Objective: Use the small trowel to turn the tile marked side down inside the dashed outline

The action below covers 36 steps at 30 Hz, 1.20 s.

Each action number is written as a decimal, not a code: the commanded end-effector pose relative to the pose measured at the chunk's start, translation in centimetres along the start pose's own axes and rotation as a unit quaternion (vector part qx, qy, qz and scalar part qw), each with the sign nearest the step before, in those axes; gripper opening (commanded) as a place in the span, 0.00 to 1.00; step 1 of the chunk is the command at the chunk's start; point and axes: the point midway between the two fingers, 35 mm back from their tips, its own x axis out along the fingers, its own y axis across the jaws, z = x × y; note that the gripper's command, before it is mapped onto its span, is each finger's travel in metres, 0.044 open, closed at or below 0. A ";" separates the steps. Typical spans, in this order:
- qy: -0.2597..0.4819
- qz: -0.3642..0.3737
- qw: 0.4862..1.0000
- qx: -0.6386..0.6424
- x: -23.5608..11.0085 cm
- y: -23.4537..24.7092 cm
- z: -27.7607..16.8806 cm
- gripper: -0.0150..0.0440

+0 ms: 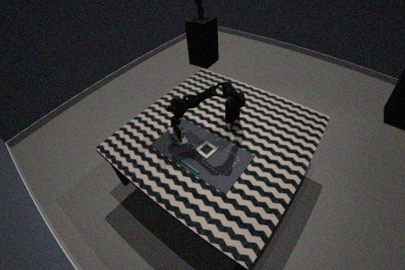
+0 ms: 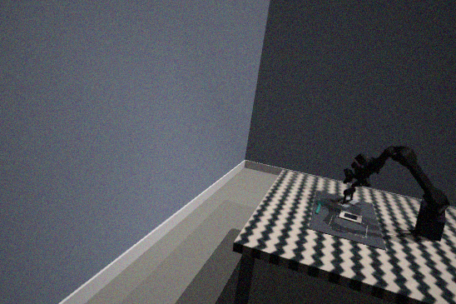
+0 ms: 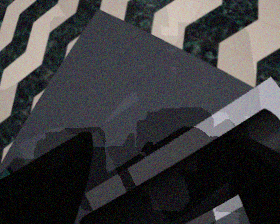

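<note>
The tile [image 1: 205, 149] [image 2: 350, 216], white-rimmed with a dark centre, lies flat on the grey mat [image 1: 236, 176] [image 2: 324, 225] [image 3: 138, 76]. The dashed outline [image 1: 233, 149] is beside it toward the mat's right end. A small teal thing lies on the mat near its front edge. My gripper [image 1: 177, 139] [image 2: 346, 199] [image 3: 147, 196] is open and hangs low over the mat's left corner. It is at the pale trowel, apart from the tile, and holds nothing. In the wrist view I see the mat corner and a pale strip between the dark fingers.
The arm's base [image 1: 233, 107] [image 2: 430, 219] stands behind the mat on the zigzag-patterned table [image 1: 259, 202] [image 2: 291, 248]. A dark pedestal with a statue [image 1: 202, 41] stands on the floor beyond the table. A dark block [image 1: 397, 106] is at the right edge.
</note>
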 end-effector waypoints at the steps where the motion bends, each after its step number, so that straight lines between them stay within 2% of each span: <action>1: -0.001 0.009 0.999 0.050 -0.8 0.3 -0.8 0.76; 15: -0.018 0.045 0.973 0.225 -1.2 -0.6 -2.2 0.76; 30: -0.007 0.102 0.885 0.454 -1.6 -1.1 -5.4 0.76; 36: -0.005 0.105 0.880 0.464 -1.6 -1.1 -5.5 0.76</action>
